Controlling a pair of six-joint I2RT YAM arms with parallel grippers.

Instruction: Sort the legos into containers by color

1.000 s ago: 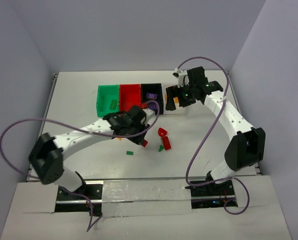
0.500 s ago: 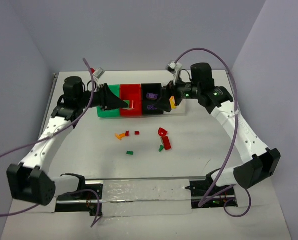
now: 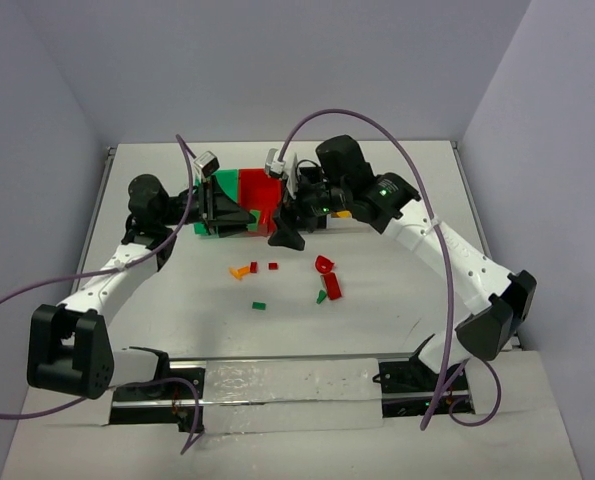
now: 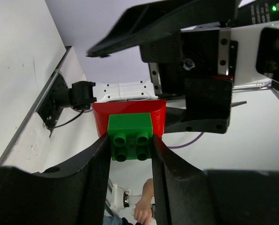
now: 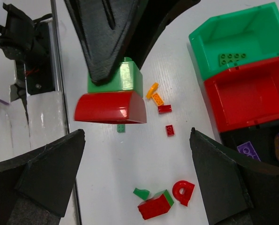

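Observation:
My left gripper (image 4: pixel 130 146) is shut on a green studded brick (image 4: pixel 130 138) that is joined to a red rounded brick (image 4: pixel 129 112). It holds the pair in the air in front of the bins (image 3: pixel 239 207). The right wrist view shows the same pair, green (image 5: pixel 116 77) over red (image 5: pixel 110 108). My right gripper (image 5: pixel 137 136) is wide open and empty, facing the left one (image 3: pixel 289 212). The green bin (image 5: pixel 237 37) holds a green plate. The red bin (image 5: pixel 252 93) is beside it. The black bin (image 5: pixel 266 140) holds purple bricks.
Loose on the table are an orange brick (image 3: pixel 240 270), two small red ones (image 3: pixel 254 267) (image 3: pixel 273 266), a green plate (image 3: pixel 259 306), a red ring piece (image 3: pixel 323 264), a red-and-green block (image 3: pixel 331 287) and a green bit (image 3: pixel 320 296). Cables loop over both arms.
My left arm rose from the table's middle to the bins and now reaches slightly further left. My right gripper moved left from the black bin to face the left gripper.

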